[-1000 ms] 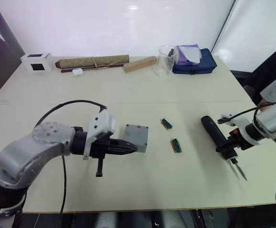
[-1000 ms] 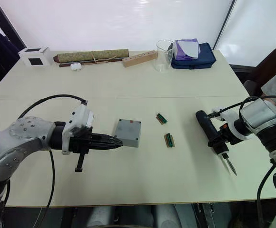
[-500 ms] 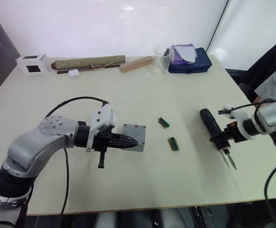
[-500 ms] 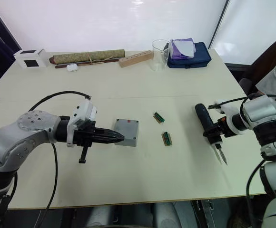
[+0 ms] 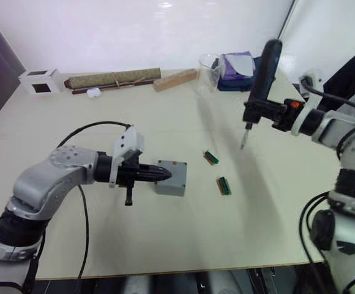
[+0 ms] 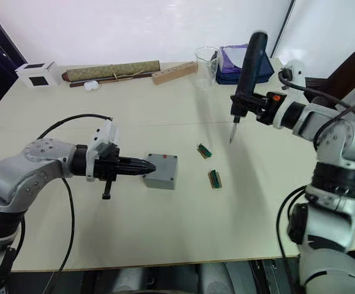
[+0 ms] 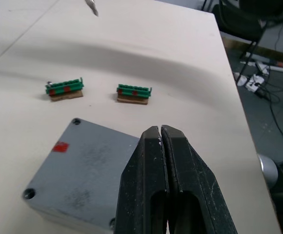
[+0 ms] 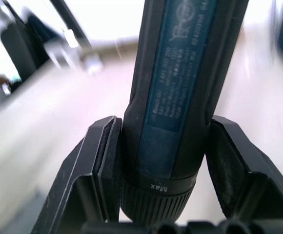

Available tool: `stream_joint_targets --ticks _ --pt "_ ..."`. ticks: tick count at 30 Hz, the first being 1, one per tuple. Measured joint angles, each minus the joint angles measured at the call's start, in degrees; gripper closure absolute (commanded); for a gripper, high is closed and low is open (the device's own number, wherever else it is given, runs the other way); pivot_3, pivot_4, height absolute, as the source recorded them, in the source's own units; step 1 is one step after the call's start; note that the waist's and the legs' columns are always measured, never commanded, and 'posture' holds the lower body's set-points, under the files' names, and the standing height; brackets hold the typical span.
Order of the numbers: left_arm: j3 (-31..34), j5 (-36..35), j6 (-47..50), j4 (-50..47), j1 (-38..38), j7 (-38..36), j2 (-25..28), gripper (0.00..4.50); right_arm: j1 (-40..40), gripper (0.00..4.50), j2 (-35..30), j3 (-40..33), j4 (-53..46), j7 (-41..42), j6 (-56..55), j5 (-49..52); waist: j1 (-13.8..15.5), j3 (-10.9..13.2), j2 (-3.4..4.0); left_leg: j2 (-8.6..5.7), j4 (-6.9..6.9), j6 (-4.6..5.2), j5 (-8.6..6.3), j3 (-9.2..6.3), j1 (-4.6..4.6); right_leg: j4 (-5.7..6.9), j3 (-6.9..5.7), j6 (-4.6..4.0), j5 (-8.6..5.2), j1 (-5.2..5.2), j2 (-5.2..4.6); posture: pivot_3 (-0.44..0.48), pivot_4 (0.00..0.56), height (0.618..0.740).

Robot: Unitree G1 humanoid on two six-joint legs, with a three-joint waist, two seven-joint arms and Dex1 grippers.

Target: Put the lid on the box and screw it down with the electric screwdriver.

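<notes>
Right gripper [image 6: 249,109] clamps the electric screwdriver [image 6: 246,67] by its lower body and holds it upright in the air, bit pointing down, at about two o'clock from the box [image 6: 160,171]. Left gripper [image 7: 161,146] has its fingers pressed together, holding nothing, its tips at the box's nine o'clock edge. On the box sits the lid [image 7: 78,170], red mark up. Two green bit holders [image 6: 209,164] lie at three o'clock of it.
</notes>
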Motion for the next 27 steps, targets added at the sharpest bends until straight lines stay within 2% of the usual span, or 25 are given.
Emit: stream_joint_targets --ticks 3,7,13,18,27 --pt "0.0 1.4 -1.2 2.3 -0.3 0.2 -1.5 4.50 4.1 2.37 8.1 3.3 -10.5 -3.0 -8.3 1.7 -0.1 0.0 0.00 0.00 -0.02 -0.01 0.01 0.01 0.00 0.00 0.00 0.00 0.00 0.00 -0.01 0.000 0.150 0.740" --pt "0.0 2.5 -1.3 3.7 -0.3 1.2 -2.3 4.50 8.4 2.37 10.7 9.7 -15.1 -5.3 -14.6 -0.1 0.1 0.0 0.00 -0.03 0.02 -0.06 0.04 0.01 0.00 0.03 -0.01 0.00 0.00 0.01 -0.06 0.000 0.150 0.740" --pt "-1.5 7.3 -4.4 6.3 -0.3 1.1 -2.3 4.50 14.6 2.37 11.6 18.3 -16.3 -6.5 -20.4 -3.0 0.0 0.0 0.00 -0.03 0.01 -0.07 0.04 0.01 0.01 0.04 0.00 0.00 0.00 0.01 -0.05 0.000 0.150 0.740" --pt "-5.3 12.9 -8.0 11.1 -1.2 1.2 -5.5 4.50 17.1 2.37 11.1 23.5 -16.2 -6.6 -24.3 -5.9 0.0 0.0 0.00 -0.04 0.01 -0.07 0.04 0.01 0.01 0.04 -0.01 0.00 0.00 0.01 -0.04 0.000 0.150 0.740" --pt "-9.3 19.6 -14.0 15.3 -2.9 1.1 -9.7 4.50 19.7 2.37 10.3 26.4 -16.1 -6.9 -27.4 -7.7 0.1 0.0 -0.01 -0.04 0.03 -0.07 0.04 0.01 0.02 0.06 -0.01 0.00 0.00 0.02 -0.04 0.000 0.150 0.740"
